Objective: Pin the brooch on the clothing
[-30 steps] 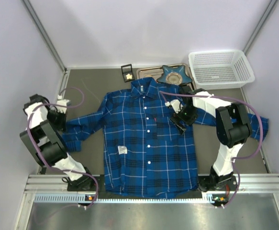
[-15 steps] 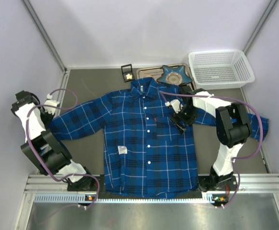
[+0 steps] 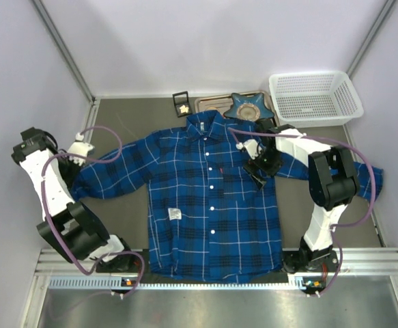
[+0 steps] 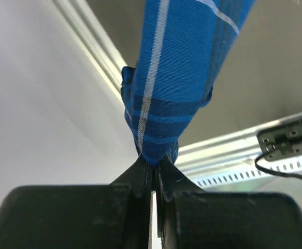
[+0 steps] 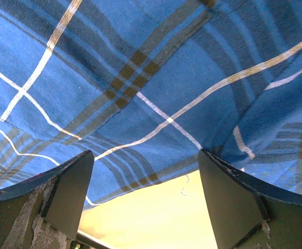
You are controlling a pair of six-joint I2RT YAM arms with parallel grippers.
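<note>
Pale lilac walls enclose a dark grey table (image 3: 123,219), seen from above. Spread front-up across it is a blue and navy plaid shirt (image 3: 205,205), collar toward the far wall, buttons down the middle.

At the left, the left gripper (image 4: 152,168) is pinched tight on the end of one sleeve (image 3: 113,167), which stretches out sideways from the shirt body. The right gripper (image 3: 259,172) hangs with its jaws wide apart and holding nothing, close over the chest of the shirt near the pocket.

The brooch (image 3: 183,106), a tiny pale gold speck, sits in a small black box (image 3: 181,98) at the far edge, just beyond the collar and apart from both grippers.

This looks like the laying-out step, with pinning not yet begun. Next, a gripper would likely need to reach the box and take the brooch with a fine, careful pinch
</note>
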